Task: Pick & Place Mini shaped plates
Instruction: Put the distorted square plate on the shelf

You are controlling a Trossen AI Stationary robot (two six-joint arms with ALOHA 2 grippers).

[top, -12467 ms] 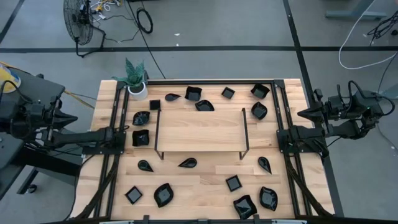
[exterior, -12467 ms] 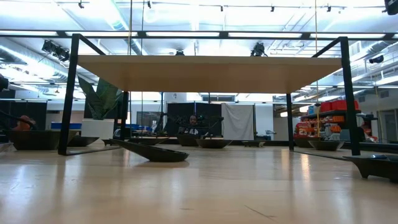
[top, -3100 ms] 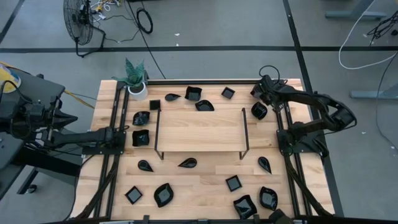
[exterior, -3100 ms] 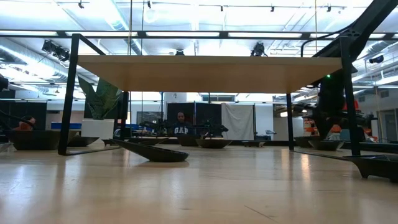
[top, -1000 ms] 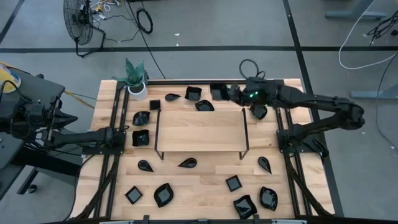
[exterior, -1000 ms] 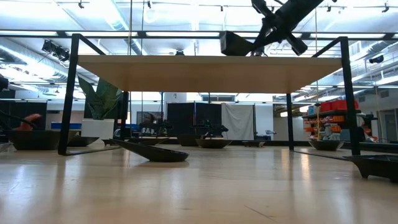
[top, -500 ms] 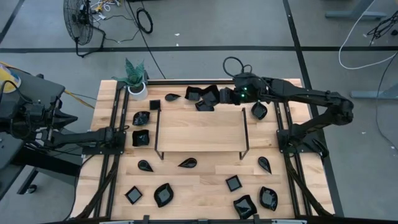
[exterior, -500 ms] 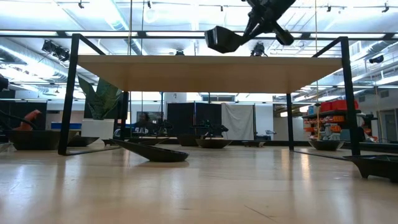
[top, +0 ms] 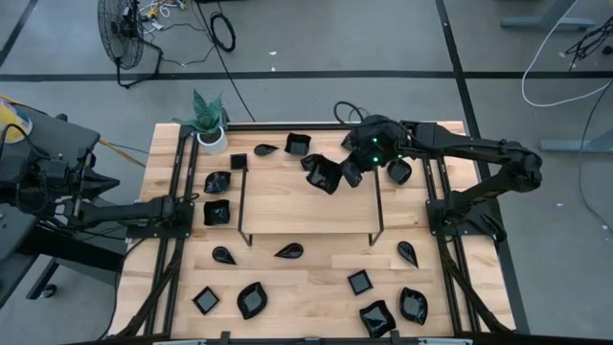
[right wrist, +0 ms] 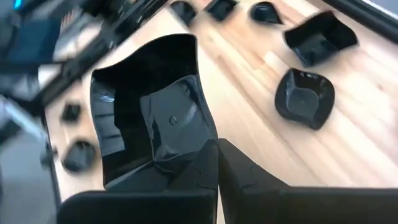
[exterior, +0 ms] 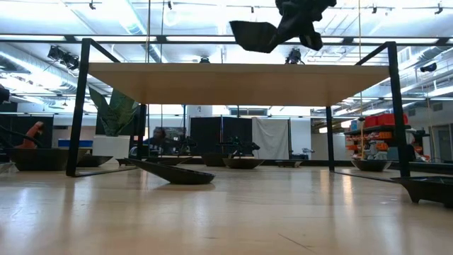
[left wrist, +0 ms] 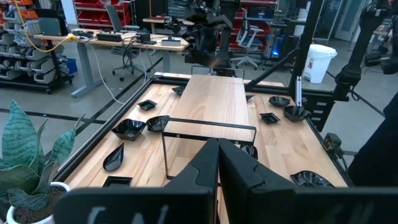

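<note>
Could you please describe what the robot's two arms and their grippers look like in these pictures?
Both arms are matte black, built of slim jointed segments. The right arm carries a looping black cable and a small green indicator light by its wrist. The right gripper has two flat, angular black fingers tapering to wedges, and the left gripper matches it. The left arm is equally dark, and no markings are legible.

Grey floor [top: 316, 38] crossed by dark tape lines, a black standing fan [top: 123, 29] and loose cables [top: 222, 31] lying on it. Beyond the table: bright ceiling strip lights [exterior: 212, 39], desks [left wrist: 112, 40], office chairs [left wrist: 249, 37], red storage bins [exterior: 371, 120].
</note>
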